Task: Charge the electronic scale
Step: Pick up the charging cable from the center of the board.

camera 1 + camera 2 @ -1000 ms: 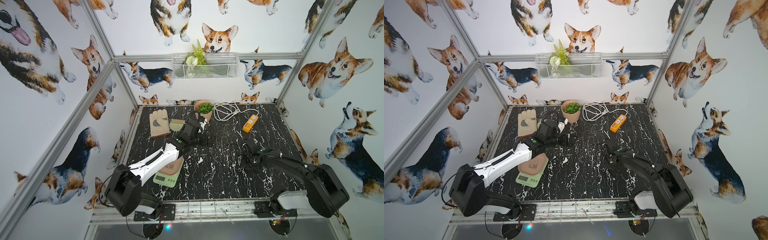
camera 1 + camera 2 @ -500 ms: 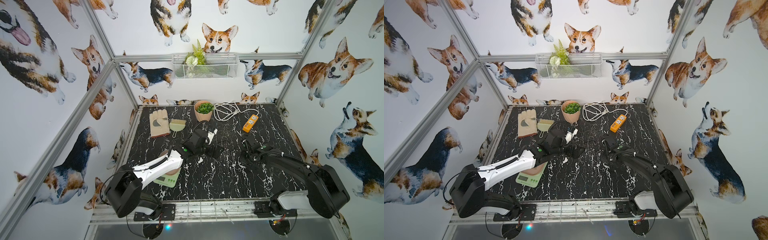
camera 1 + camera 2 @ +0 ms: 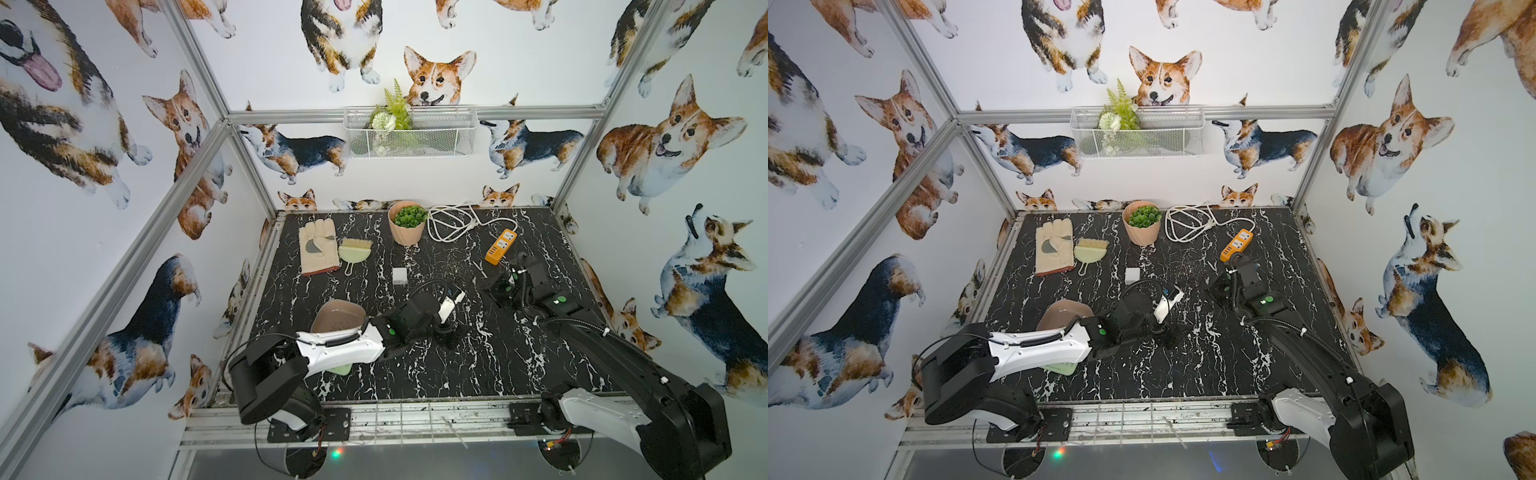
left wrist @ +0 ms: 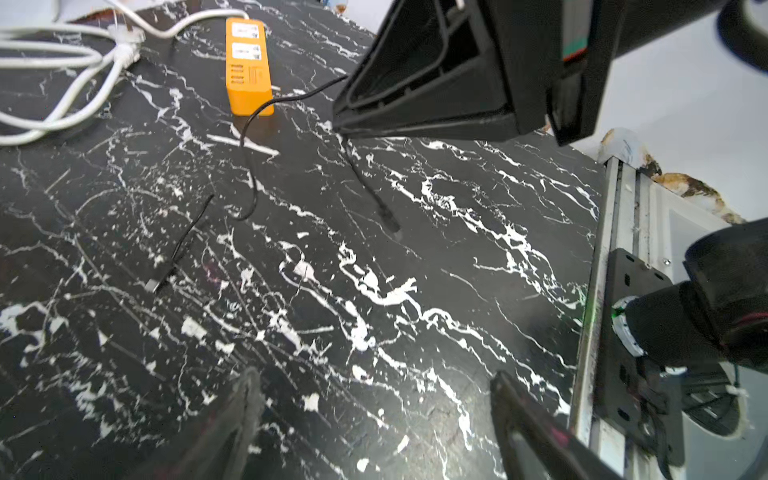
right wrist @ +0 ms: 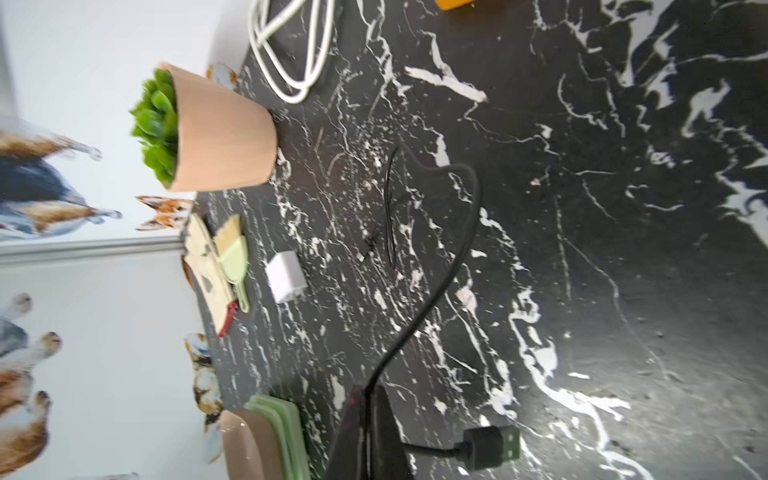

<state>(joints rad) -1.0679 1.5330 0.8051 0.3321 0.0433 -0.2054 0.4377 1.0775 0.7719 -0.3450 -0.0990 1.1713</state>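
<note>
The electronic scale [image 3: 337, 316], pale green with a pinkish tray, sits at the front left, partly under my left arm; its edge shows in the right wrist view [image 5: 266, 440]. My right gripper [image 3: 497, 291] [image 5: 368, 399] is shut on a thin black cable [image 5: 453, 249], right of centre. The cable's USB plug [image 5: 494, 446] sticks out beside the jaws. My left gripper [image 3: 446, 332] [image 4: 374, 395] hovers open over bare tabletop near the middle, with nothing between its fingers [image 4: 249, 399]. The cable's small far connector [image 4: 156, 284] lies loose on the table.
An orange power strip [image 3: 500, 247] with a coiled white cord [image 3: 449, 224] lies at the back right. A small white charger block [image 3: 400, 276] stands mid-table. A potted plant [image 3: 407, 224], a glove [image 3: 318, 247] and a hand brush [image 3: 354, 251] sit along the back.
My left arm has swung from the back of the table, near the pot, forward to the middle. My right gripper has shut on the black cable.
</note>
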